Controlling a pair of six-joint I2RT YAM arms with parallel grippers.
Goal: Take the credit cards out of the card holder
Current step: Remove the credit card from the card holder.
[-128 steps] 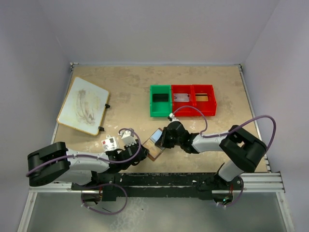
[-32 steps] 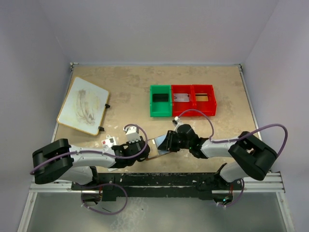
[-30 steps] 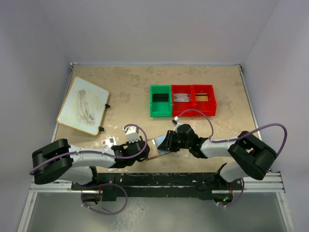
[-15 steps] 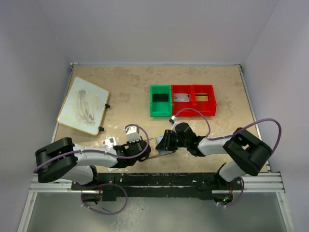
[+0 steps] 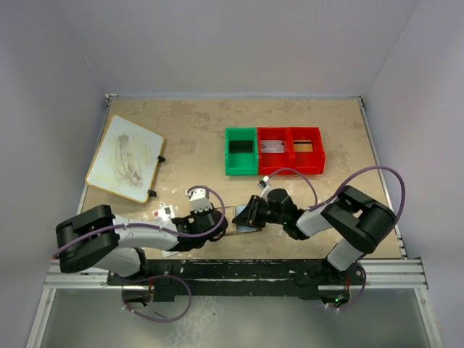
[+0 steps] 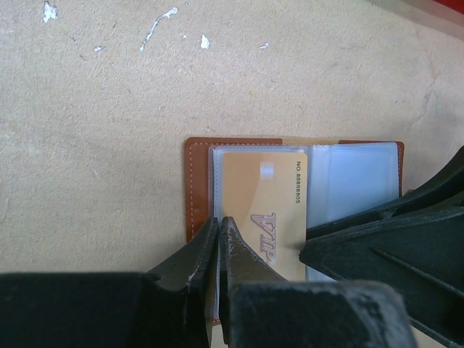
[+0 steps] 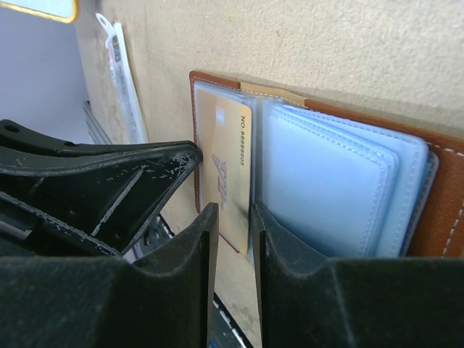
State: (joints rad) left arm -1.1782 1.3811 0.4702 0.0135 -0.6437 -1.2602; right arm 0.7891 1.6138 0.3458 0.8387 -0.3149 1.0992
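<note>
The brown card holder [image 5: 238, 220] lies open on the table between my two grippers. The golden tan card [image 6: 264, 210], marked VIP, sits in its clear pocket beside the bluish-grey pockets [image 7: 326, 181]. My left gripper [image 6: 218, 221] is shut, with its tips at the left edge of that pocket, next to the brown leather rim [image 6: 196, 188]. My right gripper [image 7: 233, 210] has its jaws a narrow gap apart over the card's [image 7: 225, 167] right edge, one finger against the bluish pockets. A silvery grey flat piece [image 5: 272, 146] lies in the middle red bin.
A green bin [image 5: 241, 151] and two red bins [image 5: 305, 148] stand in a row behind the grippers. A clear-white packet with a red mark [image 5: 165, 213] lies left of the left gripper. A white board [image 5: 125, 158] rests at the far left.
The right gripper earlier held the card holder raised; it now lies low on the table. Over the last second the left gripper stayed almost still at its edge and the right gripper turned slightly in place.
</note>
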